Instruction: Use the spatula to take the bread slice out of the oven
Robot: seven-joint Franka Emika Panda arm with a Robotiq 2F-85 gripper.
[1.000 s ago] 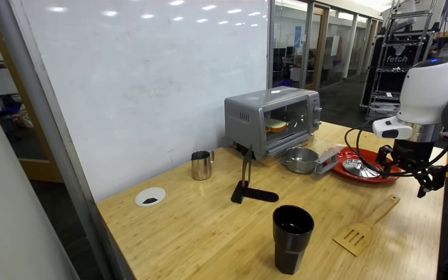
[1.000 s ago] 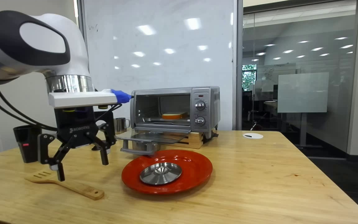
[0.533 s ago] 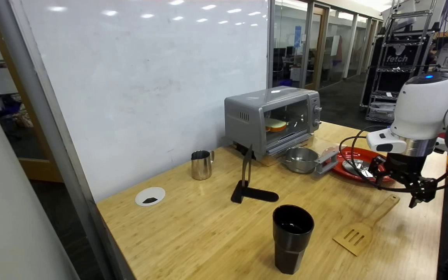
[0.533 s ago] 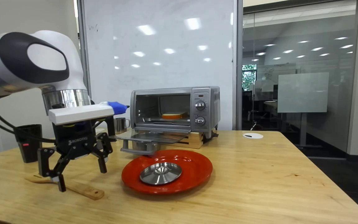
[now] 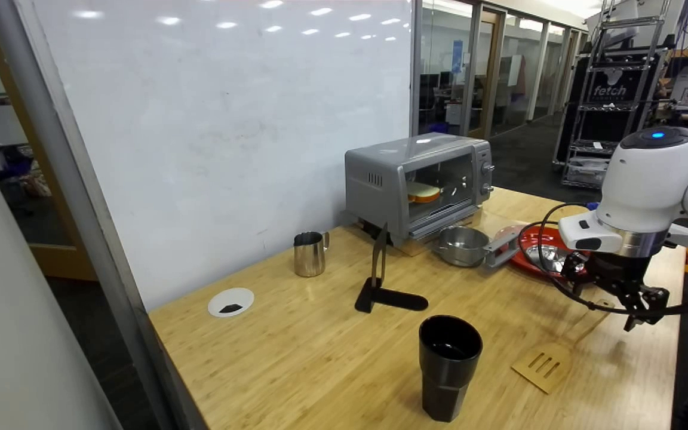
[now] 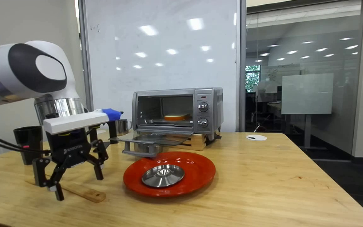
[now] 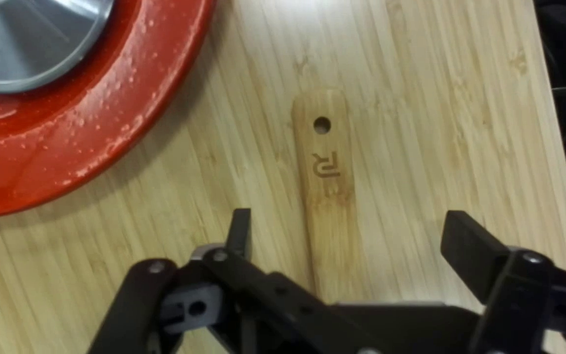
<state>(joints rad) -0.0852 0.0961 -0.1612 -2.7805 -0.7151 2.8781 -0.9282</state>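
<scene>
my black two-fingered gripper (image 7: 348,228) stands spread wide, holding nothing, over the light wooden slotted spatula (image 5: 559,355), its handle (image 7: 331,216) between but clear of the fingertips (image 7: 241,233). caution: the handle looks nearer one finger, so closing may drag it sideways; closing too high could miss it; over-descent may jam the fingertips against the pale wooden table (image 6: 263,176). the flat, pale yellow bread slice (image 6: 175,117) lies inside the boxy silver-grey oven (image 5: 374,194).
</scene>
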